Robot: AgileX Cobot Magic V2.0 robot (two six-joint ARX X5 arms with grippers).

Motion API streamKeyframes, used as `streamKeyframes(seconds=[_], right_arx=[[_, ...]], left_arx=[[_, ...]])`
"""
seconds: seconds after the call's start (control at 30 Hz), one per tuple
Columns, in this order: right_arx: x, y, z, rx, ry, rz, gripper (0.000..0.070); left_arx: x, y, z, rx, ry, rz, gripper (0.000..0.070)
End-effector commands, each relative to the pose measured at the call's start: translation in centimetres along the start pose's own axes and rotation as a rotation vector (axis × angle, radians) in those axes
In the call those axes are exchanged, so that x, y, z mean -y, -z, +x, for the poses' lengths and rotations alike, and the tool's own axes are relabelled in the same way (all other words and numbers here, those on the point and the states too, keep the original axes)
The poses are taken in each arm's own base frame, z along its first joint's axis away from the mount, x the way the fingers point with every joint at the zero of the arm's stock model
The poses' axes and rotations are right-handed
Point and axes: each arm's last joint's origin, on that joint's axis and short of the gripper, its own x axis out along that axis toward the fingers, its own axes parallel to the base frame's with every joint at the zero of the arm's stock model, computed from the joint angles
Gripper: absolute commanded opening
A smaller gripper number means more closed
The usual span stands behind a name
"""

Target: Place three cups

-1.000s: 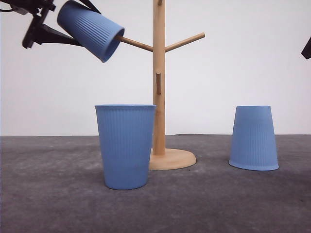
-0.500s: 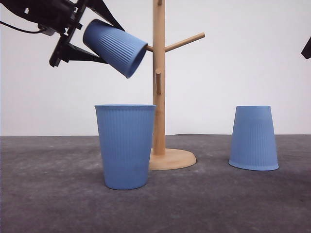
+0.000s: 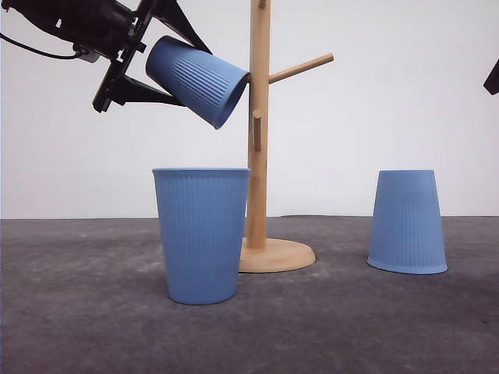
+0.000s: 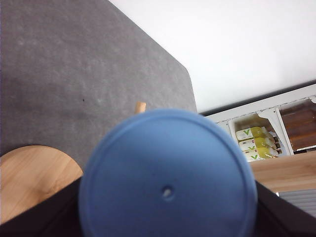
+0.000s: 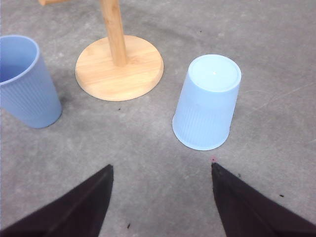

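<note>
We have the left end effector [image 3: 152, 66] clamped on one cup [image 3: 198, 79], tilted mouth-down with its rim against the post of the wooden stand [image 3: 258, 140], over the left peg. Second cup [image 3: 201, 234] stands upright on the desk [image 3: 312, 327] just beside the stand base; third cup [image 3: 407, 221] sits inverted, well apart to the right. Right end effector [image 5: 160, 197] is spread apart, hanging above the desk near the inverted cup.
</note>
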Motion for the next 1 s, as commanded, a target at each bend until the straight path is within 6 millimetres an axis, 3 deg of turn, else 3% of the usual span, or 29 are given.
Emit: streamKeyframes(seconds=[0.0, 0.23, 0.47, 0.97], right_arx=[[-0.1, -0.5, -0.3, 0.017, -0.005, 0.011, 0.0405], [-0.1, -0.4, -0.3, 0.003, -0.006, 0.014, 0.0405], [-0.1, -0.4, -0.3, 0.002, -0.006, 0.014, 0.0405], [-0.1, -0.4, -0.3, 0.002, -0.006, 0.014, 0.0405]], left_arx=[[-0.4, 0.1, 0.7, -0.015, -0.013, 0.000, 0.0528], [-0.7, 0.4, 0.7, -0.043, -0.042, -0.029, 0.0650], [-0.8, 0.9, 0.2, -0.104, -0.074, -0.015, 0.0650], [2.5, 2.9, -7.0, -0.199, -0.136, 0.247, 0.0634]])
